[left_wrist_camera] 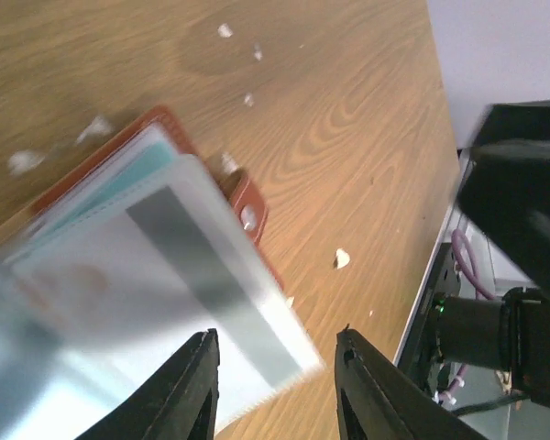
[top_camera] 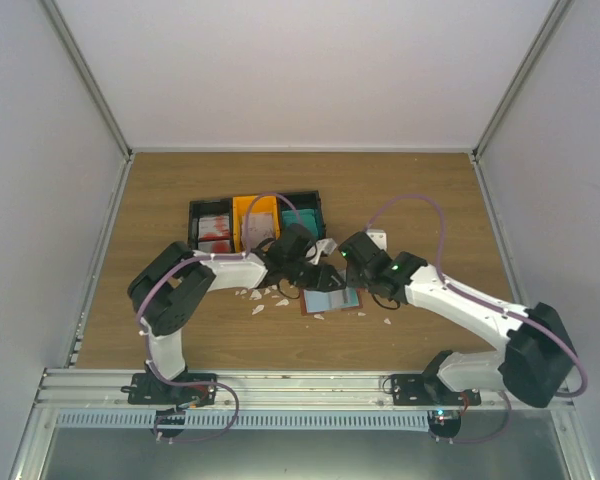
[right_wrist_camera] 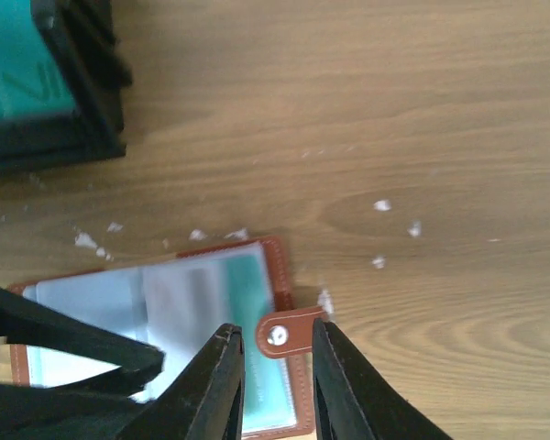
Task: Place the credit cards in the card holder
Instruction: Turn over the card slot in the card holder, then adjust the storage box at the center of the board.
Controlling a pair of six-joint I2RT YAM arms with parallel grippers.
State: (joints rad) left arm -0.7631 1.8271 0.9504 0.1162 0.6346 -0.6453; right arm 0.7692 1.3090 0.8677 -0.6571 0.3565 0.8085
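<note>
Wooden counter (top_camera: 180, 330) carries the open card holder (top_camera: 330, 300) centrally. Left claw (left_wrist_camera: 277, 337), parted, hovers at a pale credit card (left_wrist_camera: 165, 275) on it; right claw (right_wrist_camera: 275, 326), parted, straddles the snap tab (right_wrist_camera: 291, 332). Steadying the holder should help the card slide flat.

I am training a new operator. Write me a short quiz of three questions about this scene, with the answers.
1. True or false: the card holder lies open on the table.
2. Which colour has the middle bin in the row? A orange, B green, C white.
3. In the right wrist view, which part of the card holder lies between the fingertips of the right pincer?
Key: 1 true; 2 A; 3 its snap tab.
</note>
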